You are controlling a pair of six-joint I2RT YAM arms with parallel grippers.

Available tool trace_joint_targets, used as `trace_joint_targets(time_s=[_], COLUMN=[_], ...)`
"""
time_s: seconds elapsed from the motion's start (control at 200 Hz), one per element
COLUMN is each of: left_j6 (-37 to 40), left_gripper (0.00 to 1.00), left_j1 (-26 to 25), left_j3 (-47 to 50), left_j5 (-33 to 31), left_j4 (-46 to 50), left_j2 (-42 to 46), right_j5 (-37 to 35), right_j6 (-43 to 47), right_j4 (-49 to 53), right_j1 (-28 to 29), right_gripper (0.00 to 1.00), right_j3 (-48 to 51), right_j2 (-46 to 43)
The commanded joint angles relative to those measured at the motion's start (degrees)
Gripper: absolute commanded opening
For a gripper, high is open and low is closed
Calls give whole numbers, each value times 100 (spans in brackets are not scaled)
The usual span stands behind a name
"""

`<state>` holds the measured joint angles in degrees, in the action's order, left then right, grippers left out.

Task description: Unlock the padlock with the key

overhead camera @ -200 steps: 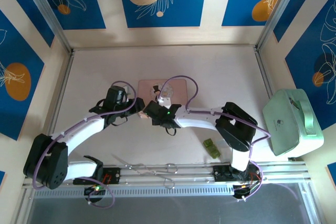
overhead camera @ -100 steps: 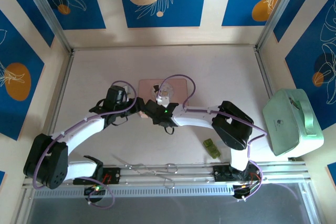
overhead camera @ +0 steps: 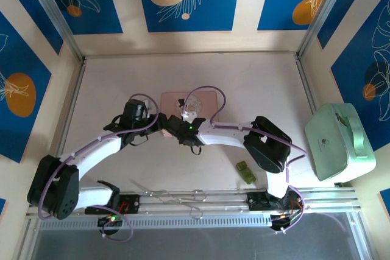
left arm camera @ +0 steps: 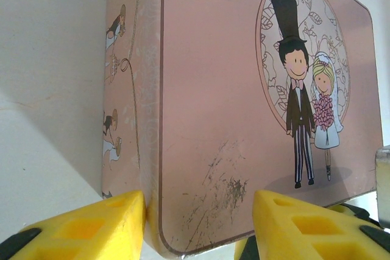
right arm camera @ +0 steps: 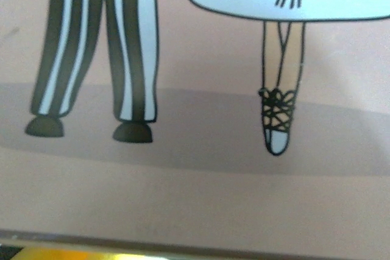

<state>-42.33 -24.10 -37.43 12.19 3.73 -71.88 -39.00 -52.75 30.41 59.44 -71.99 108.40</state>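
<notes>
Crowding the middle of the table (overhead camera: 122, 77), both arms reach in from the near edge and meet at a pink box (overhead camera: 204, 98). From above, their wrists and a purple cable (overhead camera: 210, 89) cover the box's near-left part. A green block (overhead camera: 245, 171) lies by the right arm's elbow, well apart from the box. A mint case (overhead camera: 338, 141) sits at the table's right edge, and scissors (overhead camera: 164, 195) lie on the rail (overhead camera: 231, 198) between the arm bases.

The top view gives the layout: the left gripper (overhead camera: 159, 131) is at the box's near-left corner, and the right gripper (overhead camera: 175, 123) is just beside it over the near edge. The left wrist view adds detail. Its yellow fingers (left arm camera: 91, 226) stand apart with that corner between them, one against the side wall and the other before the front edge. Whether they clamp the box I cannot tell. That view also shows the lid (left arm camera: 213, 89) with its cartoon groom and bride, scuffs near the corner, and a grey part (left arm camera: 384, 181) at the right edge. The right wrist view sits very close to the lid, on the pair's feet, with a blurred yellow strip (right arm camera: 79, 254) at the bottom. Whether the right gripper's jaws are apart or closed I cannot tell.

Where the padlock lies relative to either gripper I cannot tell, because the arms hide the box's near edge from above and the wrist views are too close.
</notes>
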Motion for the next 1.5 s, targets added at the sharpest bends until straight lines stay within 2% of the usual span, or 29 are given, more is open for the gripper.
trace_joint_targets(time_s=[0.0, 0.625, 0.995, 1.146, 1.256, 1.336, 1.401, 1.491], left_j6=[175, 277, 310, 369, 379, 351, 264, 79], left_gripper=[49, 47, 46, 47, 53, 62, 75, 75], left_j1=[45, 45, 45, 45, 45, 45, 44, 32], left_j3=[-168, -177, -92, -89, -143, -149, -66, 180], left_j5=[-6, 60, 56, -1, 3, -12, -130, -168], left_j4=[20, 11, 15, 105, 277, 432, 539, 586], left_j2=[-40, -9, 69, 146, 292, 564, 864, 1271], right_j5=[-74, 95, 146, 418, 802, 1140, 1325, 1594], right_j6=[-163, -200, -422, -431, -336, -197, -168, -166], right_j4=[163, 190, 631, 939, 1370, 1531, 1586, 1589], right_j1=[-49, -91, -119, -161, -213, -253, -280, -340], right_gripper=[43, 40, 26, 21, 17, 13, 13, 13], right_j3=[-136, -363, -570, -724, -1033, -1224, -1265, -1264], right_j2=[93, 254, 323, 357, 541, 672, 700, 677])
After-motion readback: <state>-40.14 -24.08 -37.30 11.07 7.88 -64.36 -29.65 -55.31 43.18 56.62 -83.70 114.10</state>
